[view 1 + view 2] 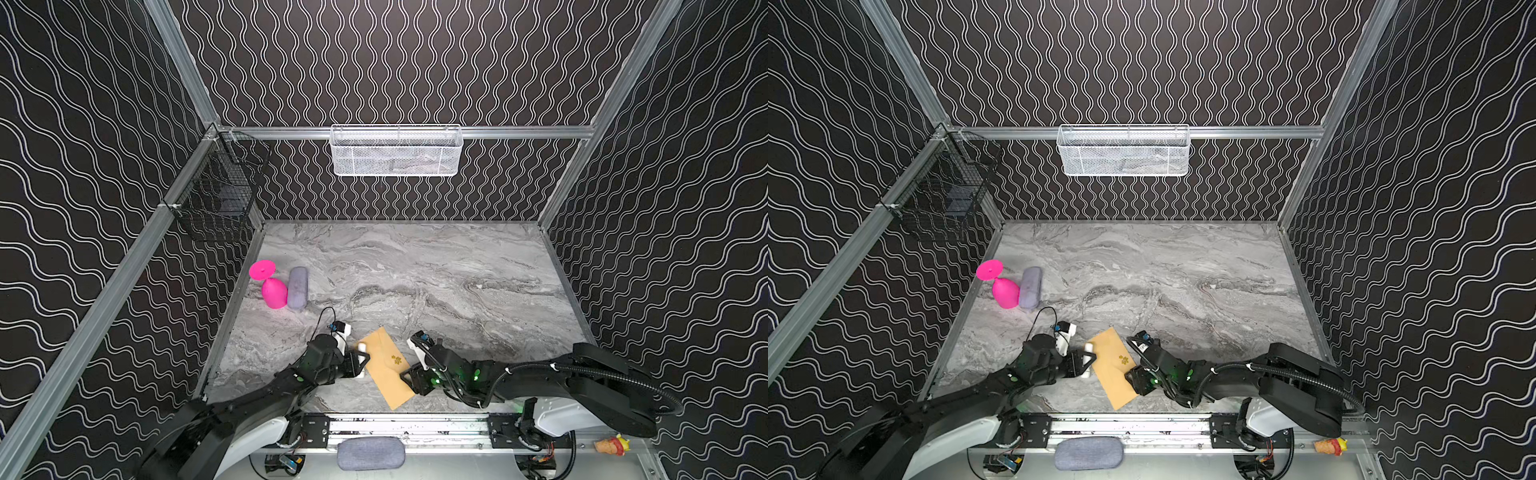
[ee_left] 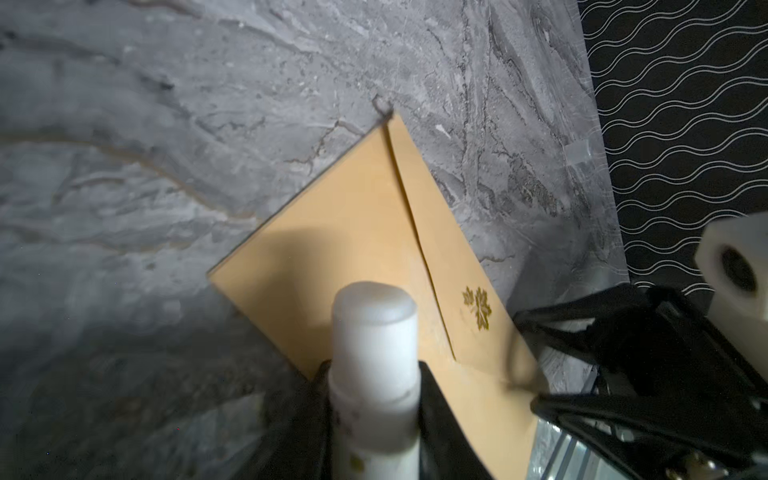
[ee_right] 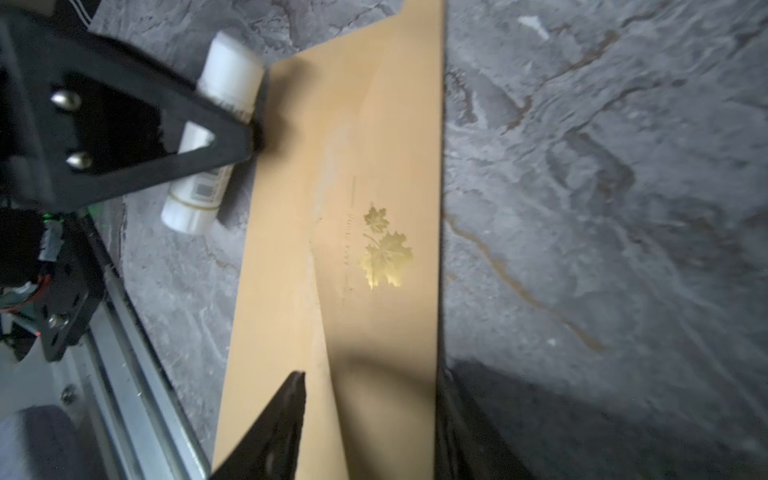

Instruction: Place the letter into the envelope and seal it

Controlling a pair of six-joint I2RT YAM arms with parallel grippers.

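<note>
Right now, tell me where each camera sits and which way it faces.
Both top views: high above the near edge, looking down over the marble table; both arms, left claw and right claw, at the envelope.
Left wrist: on the left arm, looking along its claw, shut on a white glue stick, over the envelope.
Right wrist: on the right arm, looking down its open claw at the envelope's gold sticker.
Shared: both wrist views show the envelope, the stick, the opposite claw.

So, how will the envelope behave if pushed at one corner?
The envelope lies flat on the smooth tabletop, so it would probably slide and pivot. It looks long and thin, so likely floppy when lifted by an end. Probably very light.
</note>
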